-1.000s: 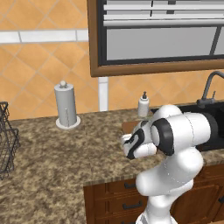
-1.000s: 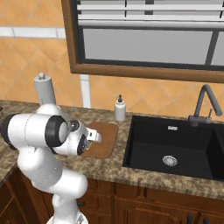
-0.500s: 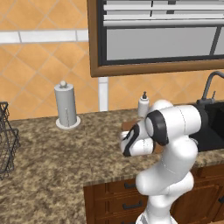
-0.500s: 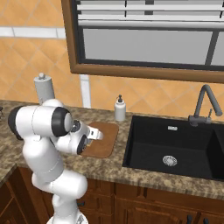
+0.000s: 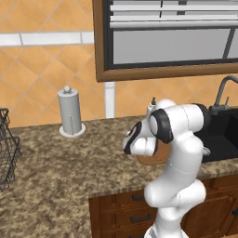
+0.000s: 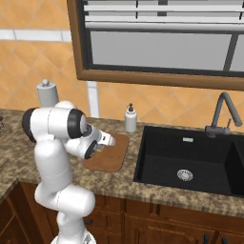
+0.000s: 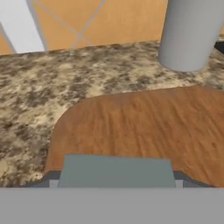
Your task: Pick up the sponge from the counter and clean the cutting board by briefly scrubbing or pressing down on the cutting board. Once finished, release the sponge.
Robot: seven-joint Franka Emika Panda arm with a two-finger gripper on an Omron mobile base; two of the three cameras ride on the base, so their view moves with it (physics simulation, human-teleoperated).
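Sponge: one small flat block with a grey-blue top [image 7: 116, 171], at 6 o'clock in the hand view, low over the near part of the board; its yellow base is hidden.
Board: one flat reddish-brown wooden cutting board with rounded corners [image 6: 114, 155], lying on the counter just left of the sink; in the hand view it spreads from the centre out to 3 o'clock [image 7: 144, 127].
Counter: one speckled brown-and-beige granite-look worktop [image 5: 60, 167], with dark wooden drawers below.
Gripper: the two-finger gripper [image 6: 108, 139] reaches over the board; two dark tips sit at either end of the sponge in the hand view, so the fingers look clamped on it, though actual contact is hard to make out.
Done, as I judge it: the sponge appears lifted off the counter and carried over the board.
Left: pressing or scrubbing on the wood, then letting the sponge go. Whether the sponge already touches the board I cannot tell.
Other things: one white soap bottle [image 6: 130, 119] at 12 o'clock of the board; one grey paper-towel roll on a stand [image 5: 70, 113]; one black sink [image 6: 190, 159] with one dark tap [image 6: 221, 112]; one dark wire basket [image 5: 7, 148] at 9 o'clock in the left base view.
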